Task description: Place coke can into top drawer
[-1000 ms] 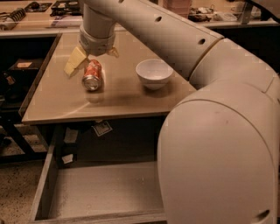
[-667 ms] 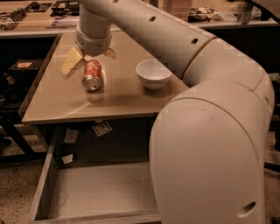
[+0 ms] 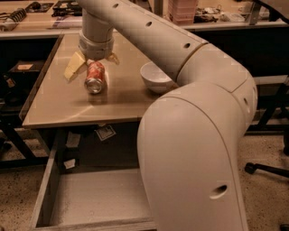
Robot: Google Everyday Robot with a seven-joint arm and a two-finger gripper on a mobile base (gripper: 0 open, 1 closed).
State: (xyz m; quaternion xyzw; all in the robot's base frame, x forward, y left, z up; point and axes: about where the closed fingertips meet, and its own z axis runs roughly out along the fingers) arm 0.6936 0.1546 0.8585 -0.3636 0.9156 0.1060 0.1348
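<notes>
The coke can (image 3: pixel 95 78) lies on its side on the tan table top (image 3: pixel 58 106), its silver end facing the camera. My gripper (image 3: pixel 92 66) hangs straight over the can with its fingers spread to either side. The left yellowish finger (image 3: pixel 72 68) is apart from the can, and the gripper is open. The top drawer (image 3: pixel 90 198) is pulled out below the table's front edge. Its flat grey bottom shows, and its right part is hidden behind my arm.
A white bowl (image 3: pixel 155 77) stands on the table to the right of the can. My large white arm (image 3: pixel 198 149) fills the right foreground. Paper tags (image 3: pixel 105 133) hang under the table. A cluttered bench (image 3: pixel 36 9) runs along the back.
The arm's elbow and forearm have swung left and now cover more of the drawer's right side. The gripper stays over the can, which has not moved.
</notes>
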